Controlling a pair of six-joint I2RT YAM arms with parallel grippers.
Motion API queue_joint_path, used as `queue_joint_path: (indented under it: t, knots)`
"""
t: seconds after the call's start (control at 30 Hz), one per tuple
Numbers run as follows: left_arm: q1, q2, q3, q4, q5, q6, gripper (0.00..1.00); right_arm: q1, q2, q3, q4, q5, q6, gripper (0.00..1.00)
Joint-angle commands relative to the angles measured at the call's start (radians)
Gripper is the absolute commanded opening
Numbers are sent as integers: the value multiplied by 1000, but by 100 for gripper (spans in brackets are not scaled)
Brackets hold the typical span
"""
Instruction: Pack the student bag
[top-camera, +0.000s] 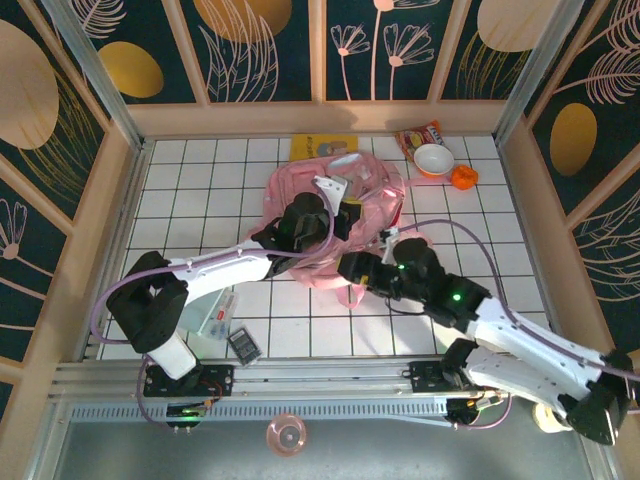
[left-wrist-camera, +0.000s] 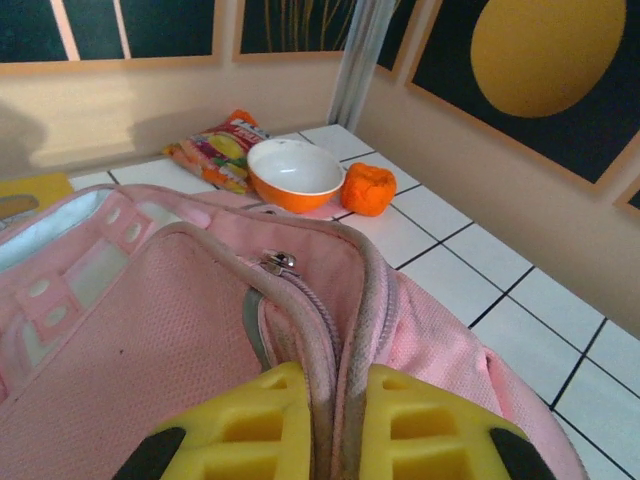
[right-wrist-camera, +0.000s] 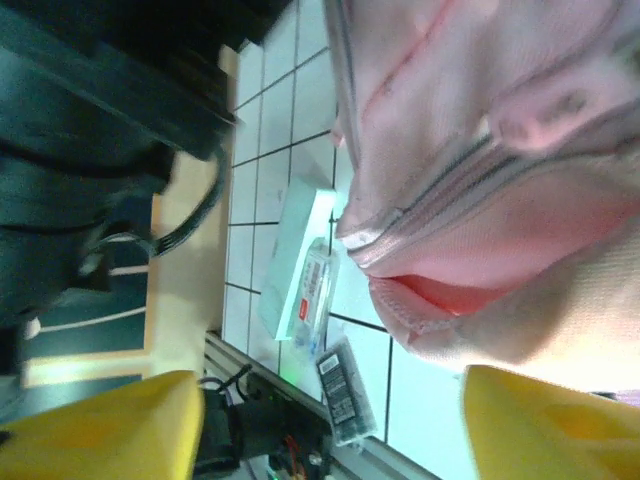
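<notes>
In the top external view, the student bag (top-camera: 300, 185) is lying at the middle of the tiled table (top-camera: 180, 190), and its upper edge is being reached over by the left gripper (top-camera: 347, 213). The right gripper (top-camera: 348, 268) is being held at the bag's near edge; its jaws are too dark to be judged here. A yellow book (top-camera: 320, 146) is partly covered by the bag's far side. A snack packet (top-camera: 418, 134), a bowl (top-camera: 434, 160) and an orange object (top-camera: 463, 177) are grouped at the far right. A white box (top-camera: 215, 318) and a calculator (top-camera: 244, 346) are lying near the left arm.

In the left wrist view, the bag's zipped rim is being pinched between the closed yellow fingers (left-wrist-camera: 250, 425), just below the zip pull (left-wrist-camera: 280, 263).

In the right wrist view, the yellow fingers (right-wrist-camera: 110, 425) are being held wide apart, with nothing gripped and pink fabric hanging close by.
</notes>
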Motion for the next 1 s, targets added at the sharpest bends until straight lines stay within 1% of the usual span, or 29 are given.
queue_joint_path:
  t: [0.0, 0.07, 0.1, 0.23, 0.33, 0.43, 0.53, 0.6, 0.7, 0.87, 0.97]
  knots:
    - [28, -85, -19, 188, 105, 33, 0, -109, -107, 40, -121, -1, -6, 83]
    - [38, -100, -36, 201, 175, 45, 0, -197, -151, 27, -117, -24, 12, 97]
    - [44, -105, -43, 203, 211, 54, 0, -236, -166, 19, -97, -45, 13, 99]
    - [63, -130, -61, 197, 311, 74, 0, -363, -150, -9, 28, -176, 18, 99]
    - [75, -142, -72, 195, 394, 94, 0, -417, -97, -23, 135, -260, 43, 99]
    - [76, -154, -74, 180, 453, 127, 0, -447, -40, -31, 218, -275, 83, 99]
    - [76, -167, -74, 177, 484, 148, 0, -463, 4, -57, 308, -289, 150, 98]
    - [77, -175, -104, 176, 502, 162, 0, -464, 39, -73, 366, -305, 188, 98]
    - [78, -184, -110, 171, 531, 178, 0, -462, 81, -76, 390, -311, 223, 96]
    - [78, -189, -116, 153, 559, 193, 0, -458, 105, -89, 417, -288, 260, 86]
    - [78, -195, -125, 159, 562, 188, 0, -438, 110, -102, 413, -257, 280, 85]
